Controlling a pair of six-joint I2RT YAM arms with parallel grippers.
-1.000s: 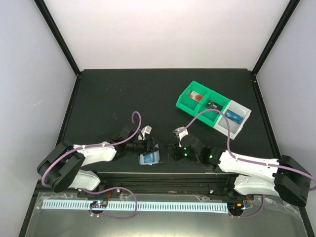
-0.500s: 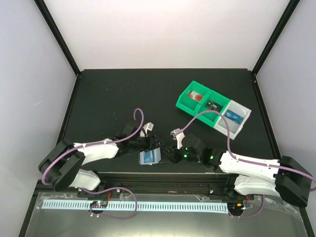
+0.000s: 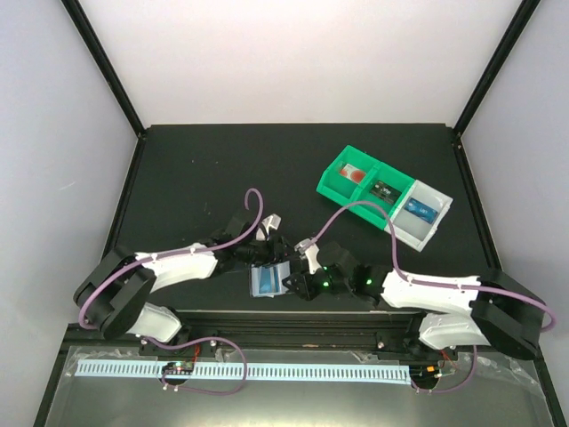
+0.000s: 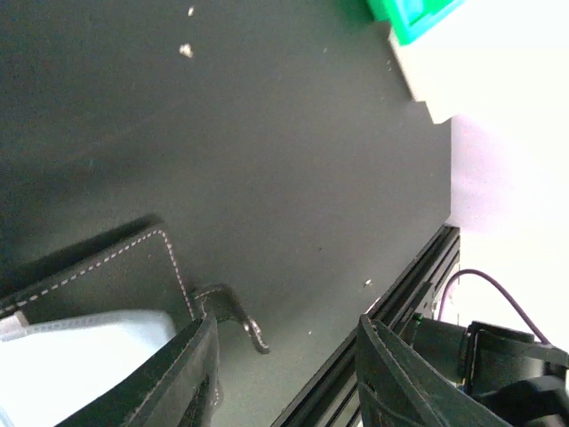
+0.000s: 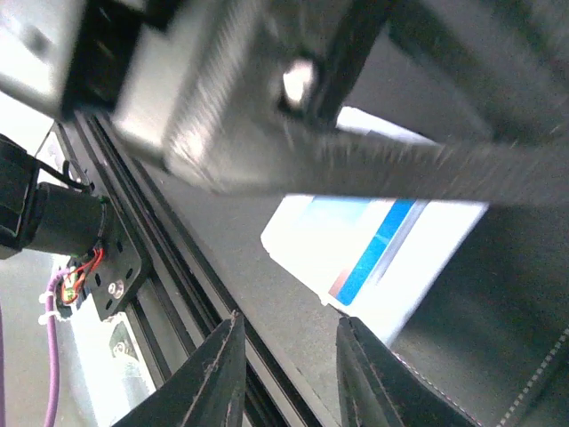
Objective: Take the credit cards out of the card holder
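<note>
A: Where is the card holder (image 3: 269,281) at this moment?

B: It lies flat on the black tabletop (image 3: 196,178), close to the near edge, between the ends of the two arms. The left wrist view shows its dark stitched edge and its pale blue-grey sleeve at the lower left.

A: And the left pincer (image 4: 286,325), how does it stand?

B: Its jaws are apart, moderately wide. Between them I see bare tabletop, a small dark strap and part of the black rail. One finger (image 4: 191,374) overlaps the pale part of the holder, but I cannot tell if it really touches it.

A: The right pincer (image 5: 290,320)?

B: Its gap is narrower and nothing is inside it. The holder is just beside it, and a bright blue band shows through the sleeve. A blurred part of the other arm crosses the top of that view.

A: Is any credit card (image 3: 418,210) outside the holder?

B: Yes, one blue card lies in the grey end compartment of the tray (image 3: 338,196), far to the right. The green compartments hold a red-and-white item (image 3: 354,173) and a dark green item (image 3: 383,188).
</note>
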